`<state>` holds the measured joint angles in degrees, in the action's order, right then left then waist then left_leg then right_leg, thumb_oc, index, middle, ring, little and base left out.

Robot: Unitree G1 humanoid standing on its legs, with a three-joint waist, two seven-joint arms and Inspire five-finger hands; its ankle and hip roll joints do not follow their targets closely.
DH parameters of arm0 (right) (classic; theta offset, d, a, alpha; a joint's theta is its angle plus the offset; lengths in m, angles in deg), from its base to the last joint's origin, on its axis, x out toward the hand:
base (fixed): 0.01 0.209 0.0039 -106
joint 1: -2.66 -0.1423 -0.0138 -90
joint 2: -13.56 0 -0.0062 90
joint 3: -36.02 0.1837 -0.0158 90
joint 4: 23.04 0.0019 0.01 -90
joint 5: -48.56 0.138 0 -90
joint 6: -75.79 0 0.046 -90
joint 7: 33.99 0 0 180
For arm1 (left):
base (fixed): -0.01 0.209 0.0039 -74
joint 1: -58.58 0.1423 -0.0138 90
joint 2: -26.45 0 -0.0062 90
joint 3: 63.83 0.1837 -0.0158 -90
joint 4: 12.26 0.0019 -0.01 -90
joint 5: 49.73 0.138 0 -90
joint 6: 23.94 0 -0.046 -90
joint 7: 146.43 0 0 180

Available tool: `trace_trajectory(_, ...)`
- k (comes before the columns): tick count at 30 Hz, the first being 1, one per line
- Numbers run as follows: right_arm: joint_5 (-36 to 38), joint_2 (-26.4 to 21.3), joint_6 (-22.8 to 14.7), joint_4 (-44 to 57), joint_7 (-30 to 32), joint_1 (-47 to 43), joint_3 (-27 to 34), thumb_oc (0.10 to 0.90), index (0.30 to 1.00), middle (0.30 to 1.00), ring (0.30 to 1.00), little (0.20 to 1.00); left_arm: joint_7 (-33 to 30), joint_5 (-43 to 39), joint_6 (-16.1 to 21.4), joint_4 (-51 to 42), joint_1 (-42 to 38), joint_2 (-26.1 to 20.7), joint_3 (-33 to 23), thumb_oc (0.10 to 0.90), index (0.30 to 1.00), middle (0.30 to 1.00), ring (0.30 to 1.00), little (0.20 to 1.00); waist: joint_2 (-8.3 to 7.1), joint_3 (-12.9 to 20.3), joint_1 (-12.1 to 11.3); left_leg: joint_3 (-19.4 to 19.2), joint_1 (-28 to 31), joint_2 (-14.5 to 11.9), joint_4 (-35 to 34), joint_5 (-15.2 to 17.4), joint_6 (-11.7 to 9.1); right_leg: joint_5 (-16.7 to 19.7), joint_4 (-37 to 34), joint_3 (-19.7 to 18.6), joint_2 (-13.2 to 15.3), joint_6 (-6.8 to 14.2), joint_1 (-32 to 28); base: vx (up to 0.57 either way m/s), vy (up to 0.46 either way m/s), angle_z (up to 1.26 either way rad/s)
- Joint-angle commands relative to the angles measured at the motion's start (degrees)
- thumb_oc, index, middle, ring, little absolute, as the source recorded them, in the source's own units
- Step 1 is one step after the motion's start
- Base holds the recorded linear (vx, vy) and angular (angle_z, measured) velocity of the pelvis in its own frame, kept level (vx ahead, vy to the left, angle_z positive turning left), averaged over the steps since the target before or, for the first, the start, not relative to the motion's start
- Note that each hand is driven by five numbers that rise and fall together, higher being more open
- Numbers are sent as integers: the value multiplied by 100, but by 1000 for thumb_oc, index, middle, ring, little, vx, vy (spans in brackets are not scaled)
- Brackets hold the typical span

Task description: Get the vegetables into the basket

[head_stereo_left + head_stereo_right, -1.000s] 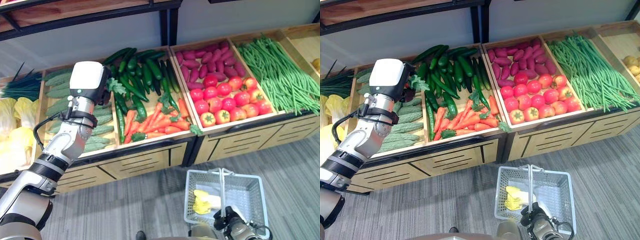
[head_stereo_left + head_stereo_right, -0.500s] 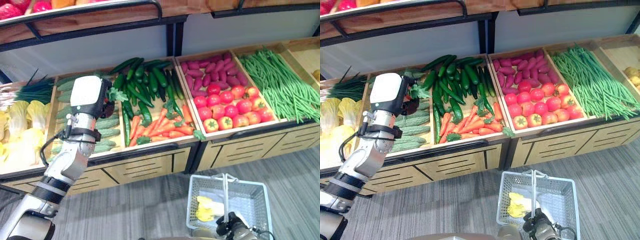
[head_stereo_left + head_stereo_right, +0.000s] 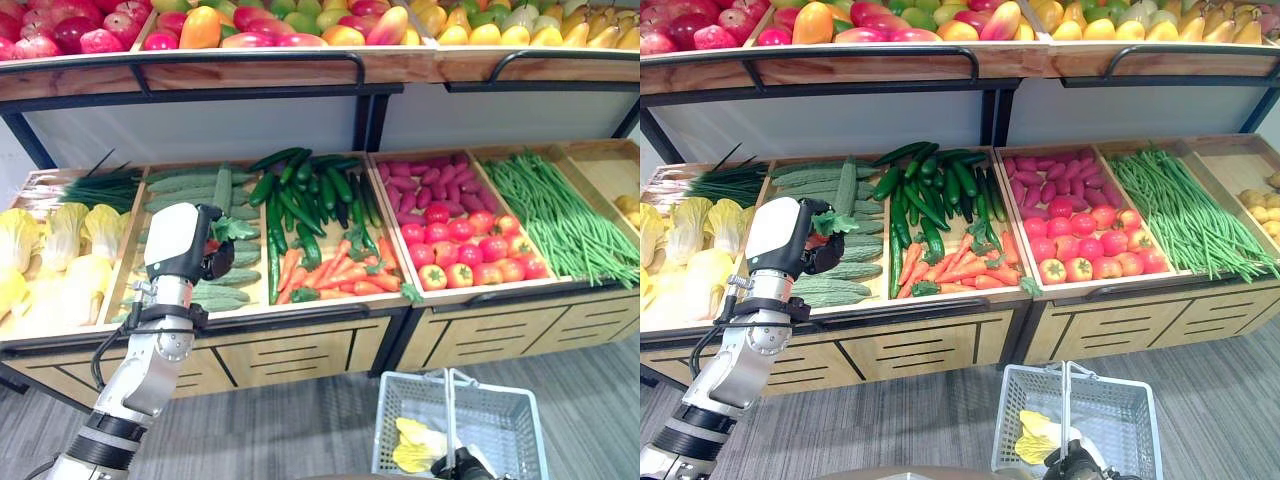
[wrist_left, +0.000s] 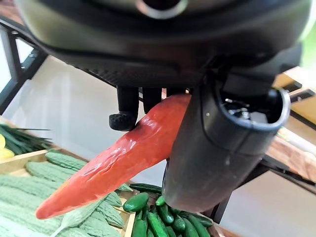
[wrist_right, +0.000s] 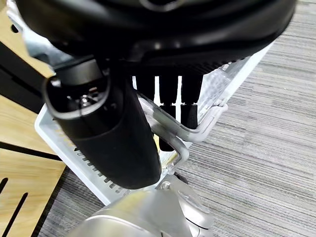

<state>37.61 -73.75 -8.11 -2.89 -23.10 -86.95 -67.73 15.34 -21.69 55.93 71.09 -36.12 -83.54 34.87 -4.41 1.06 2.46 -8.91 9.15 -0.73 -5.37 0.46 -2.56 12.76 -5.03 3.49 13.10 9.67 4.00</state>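
Note:
My left hand (image 3: 183, 243) hangs over the bitter gourd crate (image 3: 215, 290), shut on an orange carrot (image 4: 123, 158). The carrot lies between the fingers and the thumb (image 4: 222, 143), and its green leaves (image 3: 236, 229) stick out to the right of the hand. A light grey plastic basket (image 3: 510, 420) hangs low over the floor at the lower right, with a yellow vegetable (image 3: 415, 445) inside. My right hand (image 3: 457, 466) is at the bottom edge, its fingers (image 5: 170, 94) curled round the basket's handle (image 5: 197, 133).
Wooden crates along the stand hold cabbages (image 3: 60, 250), cucumbers (image 3: 310, 195), loose carrots (image 3: 340, 275), tomatoes (image 3: 470, 250) and green beans (image 3: 565, 215). A shelf of fruit (image 3: 250, 25) with a black rail overhangs them. Grey floor lies in front of the stand.
The whole picture has shifted down as the camera moved, bringing the fruit shelf into view. My left hand with the carrot has drawn back a little toward the crate's front.

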Motion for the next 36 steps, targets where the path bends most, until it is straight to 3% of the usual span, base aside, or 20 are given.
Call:
trace_trajectory(1, -334, -211, 79, -159, 21, -176, -143, 400, 300, 300, 300, 300, -253, 60, 327, -571, -977, -312, -460, 400, 300, 300, 300, 300, -68, -40, 93, 533, -573, 97, 666, 369, 148, -376, 257, 15, 311, 324, -205, -37, 66, 1)
trace_trajectory(3, -362, -257, 83, -141, 32, -195, -112, 400, 300, 300, 300, 300, -255, 75, 345, -611, -1023, -352, -473, 400, 300, 300, 300, 300, -108, -130, 89, 520, -746, 194, 941, 492, 195, -257, 233, -9, 395, 345, -141, -116, 152, 3)
trace_trajectory(6, -297, -297, 89, -17, 68, -343, -3, 400, 300, 300, 300, 300, -368, -20, 367, -647, -1060, -323, -567, 400, 300, 300, 300, 300, -206, -426, 152, 187, -1281, 407, 1666, 848, 339, 276, 174, -256, 595, 459, 384, -212, 197, -20)
trace_trajectory(12, -157, -167, 110, 218, 55, -406, 12, 400, 300, 300, 300, 300, -450, -144, 321, -731, -792, -286, -821, 400, 300, 300, 300, 300, -261, -634, 111, -219, -1345, 323, 1762, 913, 399, 550, 249, -264, 642, 519, 799, -89, 64, -59)
trace_trajectory(14, -163, -126, 104, 243, 51, -429, -33, 400, 300, 300, 300, 300, -523, -215, 297, -726, -745, -257, -877, 400, 300, 300, 300, 300, -159, -713, 56, -296, -1311, 216, 1667, 800, 403, 389, 450, 33, 675, 472, 782, -134, 34, -37)
trace_trajectory(18, -187, -96, 109, 238, 91, -455, -68, 400, 300, 300, 300, 300, -620, -443, 327, -782, -659, -186, -956, 400, 300, 300, 300, 300, -16, -692, -9, -348, -1305, 131, 1210, 421, 416, 22, 821, 94, 605, 357, 569, -167, 25, -6)
trace_trajectory(19, -191, -62, 99, 212, 121, -486, -89, 400, 300, 300, 300, 300, -643, -548, 347, -781, -658, -186, -1004, 400, 300, 300, 300, 300, 34, -610, -124, -421, -1352, 58, 1019, 253, 391, -207, 969, 228, 599, 320, 300, -271, -10, -5)
trace_trajectory(21, -231, -34, 90, 197, 122, -535, -140, 400, 300, 300, 300, 300, -670, -572, 341, -778, -645, -229, -1071, 400, 300, 300, 300, 300, 70, -537, -292, -553, -1428, -52, 959, 151, 385, -410, 1185, 577, 705, 307, 5, -204, -40, -36)
trace_trajectory(22, -231, -32, 89, 196, 122, -540, -140, 400, 300, 300, 300, 300, -671, -572, 340, -779, -647, -231, -1073, 400, 300, 300, 300, 300, 65, -539, -292, -559, -1443, -52, 955, 118, 385, -384, 1170, 578, 703, 295, 15, -144, -49, -110)
trace_trajectory(23, -271, -14, 91, 175, 110, -571, -163, 400, 300, 300, 300, 300, -691, -602, 345, -802, -602, -254, -1139, 400, 300, 300, 300, 300, 69, -496, -424, -685, -1492, -133, 968, 91, 369, -464, 1268, 933, 831, 301, -195, -161, -51, -139)
trace_trajectory(24, -302, -16, 92, 162, 110, -628, -205, 400, 300, 300, 300, 300, -709, -602, 338, -818, -569, -279, -1200, 400, 300, 300, 300, 300, 35, -454, -548, -809, -1558, -177, 974, 55, 346, -437, 1210, 1228, 914, 310, -379, -279, -137, -139)
trace_trajectory(25, -399, -6, 74, 168, 78, -707, -296, 400, 300, 300, 300, 300, -706, -554, 303, -833, -458, -326, -1364, 400, 300, 300, 300, 300, -134, -351, -821, -1105, -1732, -260, 1109, 46, 302, -329, 1013, 1755, 1019, 404, -766, -182, -178, -132)
trace_trajectory(27, -486, -26, 67, 216, 27, -747, -350, 400, 300, 300, 300, 300, -701, -493, 292, -849, -324, -386, -1499, 400, 300, 300, 300, 300, -286, -291, -963, -1178, -1742, -381, 1209, 178, 168, -215, 690, 1988, 1028, 533, -835, -56, -210, -127)
trace_trajectory(30, -565, -56, 55, 244, -9, -684, -364, 400, 300, 300, 300, 300, -660, -434, 310, -926, -188, -329, -1587, 400, 300, 300, 300, 300, -344, -312, -915, -1178, -1823, -545, 1501, 211, 92, -382, 610, 1903, 935, 533, -830, 26, -153, -74)
trace_trajectory(36, -572, -82, 83, 212, 7, -449, -273, 400, 300, 300, 300, 300, -601, -508, 290, -923, -169, -191, -1532, 400, 300, 300, 300, 300, -179, -402, -655, -1200, -1888, -820, 1566, -71, -20, -790, 627, 2041, 727, 355, -819, -1, -104, -7)
